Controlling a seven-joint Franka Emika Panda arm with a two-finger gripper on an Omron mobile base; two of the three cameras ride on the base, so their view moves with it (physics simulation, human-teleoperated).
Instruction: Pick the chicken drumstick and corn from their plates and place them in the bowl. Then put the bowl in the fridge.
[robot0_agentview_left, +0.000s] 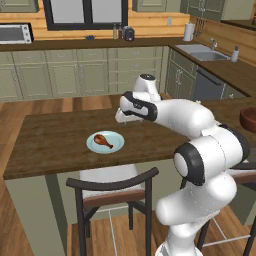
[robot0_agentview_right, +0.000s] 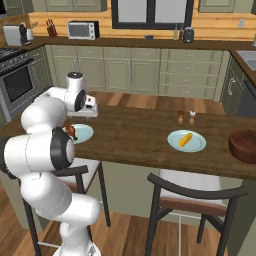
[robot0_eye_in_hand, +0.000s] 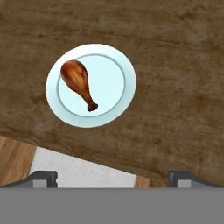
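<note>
Jaws (robot0_eye_in_hand: 112, 177) spread wide and empty hang above the wooden counter (robot0_eye_in_hand: 183, 87), with the chicken drumstick (robot0_eye_in_hand: 78, 83) lying ahead of them and off to one side on its pale-blue plate (robot0_eye_in_hand: 113, 83), not between the tips. A straight descent from here would likely land on bare plate or counter, and the tapered bone could skid or roll out of a pinch taken off-centre. The corn (robot0_agentview_right: 185, 139) waits on a second plate (robot0_agentview_right: 197, 145) well apart, near the empty bowl (robot0_agentview_right: 244, 145) at the counter's end.
</note>
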